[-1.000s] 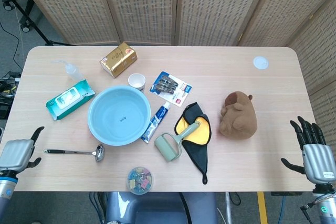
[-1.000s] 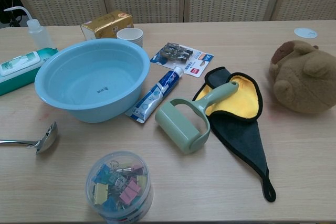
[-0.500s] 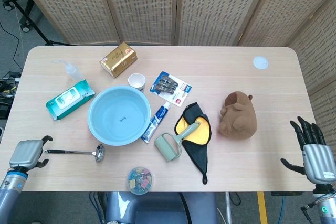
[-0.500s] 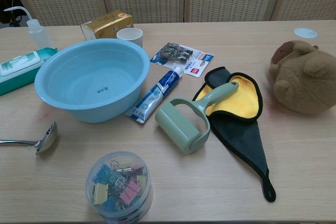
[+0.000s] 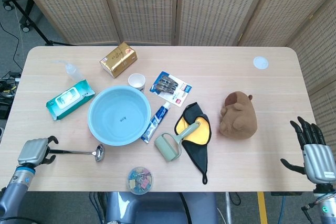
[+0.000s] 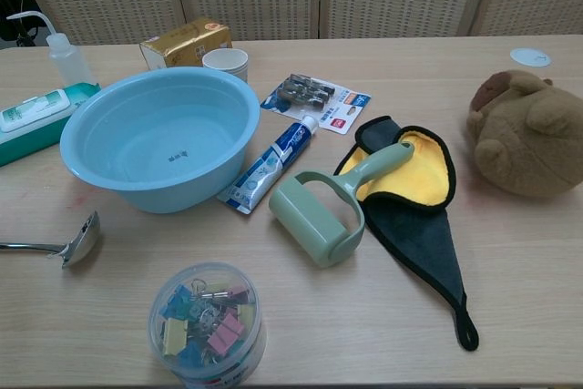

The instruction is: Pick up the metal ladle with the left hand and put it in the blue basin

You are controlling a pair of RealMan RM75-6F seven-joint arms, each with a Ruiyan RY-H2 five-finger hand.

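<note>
The metal ladle lies flat on the table near its front left edge, bowl toward the blue basin, handle pointing left. In the chest view only its bowl end shows, left of the basin. My left hand sits at the handle's left tip, fingers curled on either side of it; no firm grip shows. The basin is empty and stands just behind the ladle. My right hand hangs off the table's right edge, fingers spread, holding nothing.
A wipes pack lies left of the basin; a squeeze bottle, gold box and paper cup stand behind the basin. Toothpaste, a lint roller on a black-yellow cloth and a plush toy lie to its right. A clip jar sits at the front edge.
My left hand has moved down until its fingers reach the ladle's handle tip. The ladle and my right hand have stayed put.
</note>
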